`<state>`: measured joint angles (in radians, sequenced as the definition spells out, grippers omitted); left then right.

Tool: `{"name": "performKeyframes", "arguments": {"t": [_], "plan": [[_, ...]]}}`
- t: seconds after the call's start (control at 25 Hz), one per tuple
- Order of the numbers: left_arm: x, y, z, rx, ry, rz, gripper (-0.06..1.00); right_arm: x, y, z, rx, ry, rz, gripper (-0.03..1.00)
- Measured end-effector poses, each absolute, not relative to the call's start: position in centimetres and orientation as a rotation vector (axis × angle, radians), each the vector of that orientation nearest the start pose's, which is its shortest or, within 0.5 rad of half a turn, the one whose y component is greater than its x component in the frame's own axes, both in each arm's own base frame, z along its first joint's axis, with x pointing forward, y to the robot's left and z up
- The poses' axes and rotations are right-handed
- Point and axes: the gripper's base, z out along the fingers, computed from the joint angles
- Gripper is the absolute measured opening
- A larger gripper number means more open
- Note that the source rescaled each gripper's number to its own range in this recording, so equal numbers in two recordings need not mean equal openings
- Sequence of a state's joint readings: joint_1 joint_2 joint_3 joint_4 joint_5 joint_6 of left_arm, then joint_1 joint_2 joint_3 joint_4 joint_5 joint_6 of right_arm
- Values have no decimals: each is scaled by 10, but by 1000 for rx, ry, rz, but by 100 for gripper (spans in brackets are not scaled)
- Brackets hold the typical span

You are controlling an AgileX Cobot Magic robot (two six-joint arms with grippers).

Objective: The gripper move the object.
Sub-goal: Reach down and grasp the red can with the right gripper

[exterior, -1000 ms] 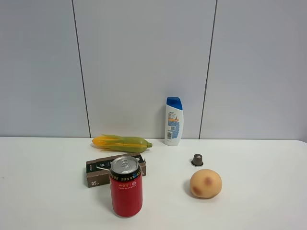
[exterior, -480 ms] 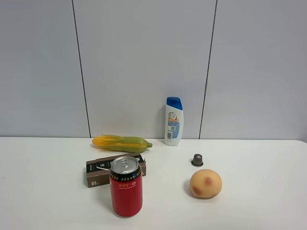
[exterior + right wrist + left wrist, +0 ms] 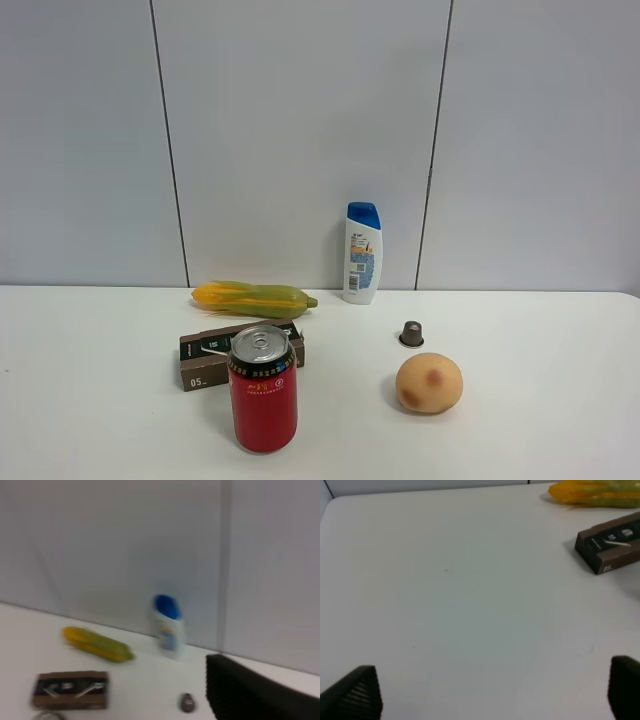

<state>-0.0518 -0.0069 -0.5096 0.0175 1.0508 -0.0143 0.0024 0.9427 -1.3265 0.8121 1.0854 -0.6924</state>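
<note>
The red drink can [image 3: 263,400] with a silver top stands upright near the table's front, left of centre. A sliver of its top shows in the blurred right wrist view [image 3: 46,715]. No arm or gripper shows in the exterior high view. My left gripper [image 3: 490,692] is open and empty over bare white table, with its black fingertips [image 3: 355,695] far apart. The can is not in its view. Of my right gripper only one black finger [image 3: 250,695] shows. It is held above the table, facing the back wall.
A dark box [image 3: 215,352] lies just behind the can, and a corn cob [image 3: 254,298] lies behind that. A white shampoo bottle with a blue cap [image 3: 362,254] stands at the wall. A small grey capsule [image 3: 411,334] and a peach [image 3: 429,383] sit to the right.
</note>
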Motion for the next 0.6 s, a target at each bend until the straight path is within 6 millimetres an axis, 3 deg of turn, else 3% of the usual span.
{"name": "performKeyframes", "arguments": {"t": [0.2, 0.32, 0.44, 0.6], "plan": [[-7, 2, 281, 37, 2017, -21, 100, 190, 76, 464, -785, 1859, 704, 72], [-7, 2, 281, 37, 2017, -21, 100, 207, 94, 449, -909, 1876, 735, 72], [-7, 2, 281, 37, 2017, -21, 100, 214, 121, 434, -1090, 1852, 708, 72], [-7, 2, 281, 37, 2017, -21, 100, 215, 158, 419, -1300, 1778, 544, 72]]}}
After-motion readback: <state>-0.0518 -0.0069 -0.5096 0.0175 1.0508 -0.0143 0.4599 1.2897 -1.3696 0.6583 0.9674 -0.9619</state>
